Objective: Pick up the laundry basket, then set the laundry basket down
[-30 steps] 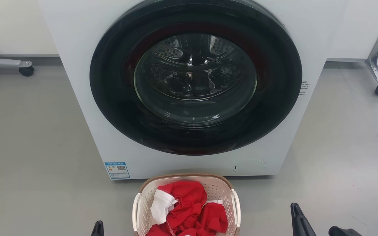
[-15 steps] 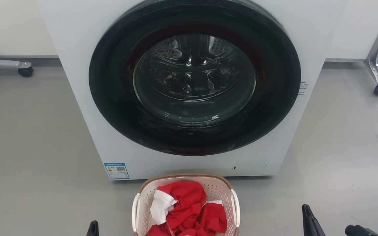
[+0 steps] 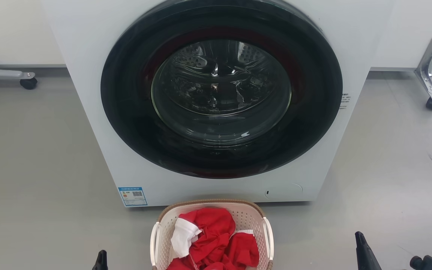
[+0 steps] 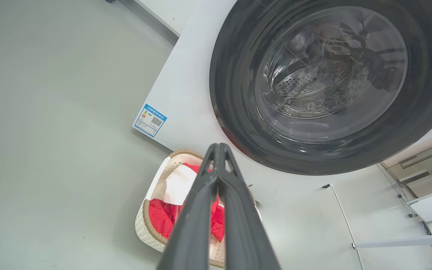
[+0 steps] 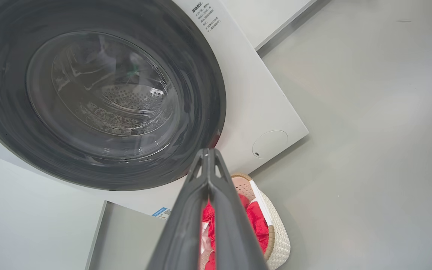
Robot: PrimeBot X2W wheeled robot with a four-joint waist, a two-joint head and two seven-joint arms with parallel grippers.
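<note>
Basket: we find the laundry basket on the floor, bottom centre, before the washer.
Pincers: left gripper and right gripper clenched, empty.
Change: both have drifted outward from it; we judge neither lifting nor lowering under way.

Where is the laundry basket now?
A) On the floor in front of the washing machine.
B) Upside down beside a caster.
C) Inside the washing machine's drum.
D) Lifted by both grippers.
A: the laundry basket stands upright on the grey floor just before the washing machine, with red and white clothes in it.
</note>
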